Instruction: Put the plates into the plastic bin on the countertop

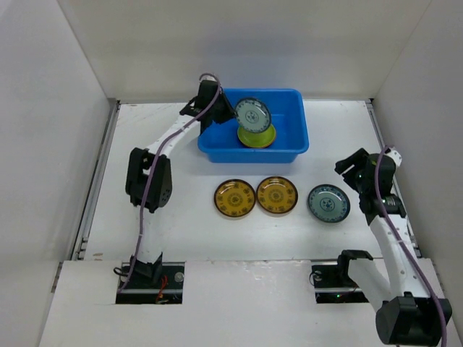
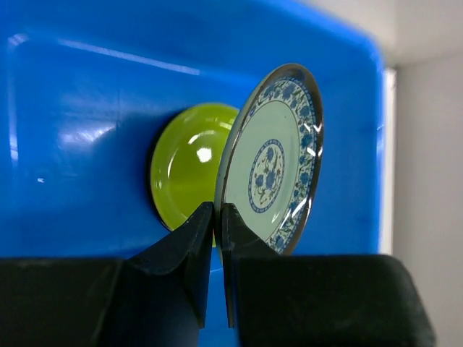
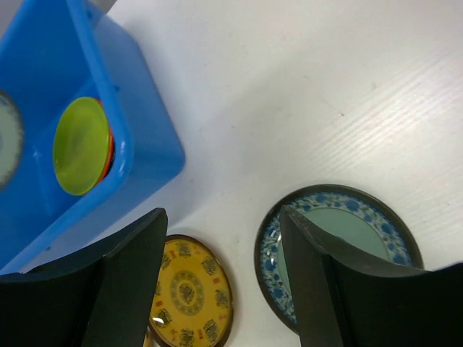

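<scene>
The blue plastic bin stands at the back centre of the white countertop. In it a lime green plate lies on top of a stack with an orange edge beneath. My left gripper is shut on the rim of a pale blue-green patterned plate, holding it on edge over the bin above the green plate. Two yellow-brown plates and a second blue-green plate lie in front of the bin. My right gripper is open above the counter, behind and to the right of the blue-green plate there.
White walls enclose the counter on the left, back and right. The arm bases sit in cut-outs at the near edge. The black plates are not visible.
</scene>
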Available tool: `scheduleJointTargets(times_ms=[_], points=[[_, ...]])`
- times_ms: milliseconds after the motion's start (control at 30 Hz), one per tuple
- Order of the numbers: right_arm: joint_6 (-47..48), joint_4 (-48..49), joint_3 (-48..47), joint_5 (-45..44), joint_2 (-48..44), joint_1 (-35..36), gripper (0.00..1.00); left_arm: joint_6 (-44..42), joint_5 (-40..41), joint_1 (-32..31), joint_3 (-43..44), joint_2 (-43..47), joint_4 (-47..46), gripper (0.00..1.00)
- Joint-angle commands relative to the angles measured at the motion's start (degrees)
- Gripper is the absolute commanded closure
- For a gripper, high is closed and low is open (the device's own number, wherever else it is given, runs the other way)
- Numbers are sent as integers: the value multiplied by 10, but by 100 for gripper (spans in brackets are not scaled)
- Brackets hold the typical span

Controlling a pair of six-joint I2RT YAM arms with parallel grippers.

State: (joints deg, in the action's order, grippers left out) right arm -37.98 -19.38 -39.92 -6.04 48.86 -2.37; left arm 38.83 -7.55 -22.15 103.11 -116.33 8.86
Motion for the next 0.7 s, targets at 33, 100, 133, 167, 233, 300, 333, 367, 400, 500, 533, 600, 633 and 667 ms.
scheduleJointTargets(times_ms=[33,100,133,167,233,300,333,367,400,500,533,600,633,667], points=[[-17,-35,22,-6,-46,-28,31,-29,-28,-7,45,-39,-33,93],[-17,-50,25,-5,-60,-36,31,-30,-32,-7,57,-66,-31,93],[-16,-57,26,-5,-67,-39,31,-30,-34,-7,60,-75,-31,93],[-15,-63,27,-5,-72,-41,31,-30,-36,-7,62,-84,-33,93],[-13,-72,28,-7,-81,-46,31,-31,-37,-7,71,-101,-32,92],[-12,-81,31,-7,-85,-52,31,-32,-40,-7,81,-118,-31,91],[-12,-85,33,-6,-86,-55,31,-33,-42,-7,85,-126,-29,90],[-13,-91,33,-6,-87,-57,31,-33,-45,-7,88,-132,-29,88],[-14,-98,34,-9,-87,-58,31,-33,-46,-8,89,-137,-29,85],[-20,-130,34,-11,-78,-58,31,-33,-47,-10,90,-144,-25,71],[-25,-147,34,-6,-72,-62,31,-33,-48,-10,90,-144,-22,62],[-34,-177,35,0,-61,-64,31,-34,-48,-10,93,-138,-20,40],[-42,-180,35,-7,-61,-52,31,-36,-47,-9,95,-132,-20,28],[-52,-185,33,-11,-59,-33,31,-38,-45,-8,97,-126,-19,19]])
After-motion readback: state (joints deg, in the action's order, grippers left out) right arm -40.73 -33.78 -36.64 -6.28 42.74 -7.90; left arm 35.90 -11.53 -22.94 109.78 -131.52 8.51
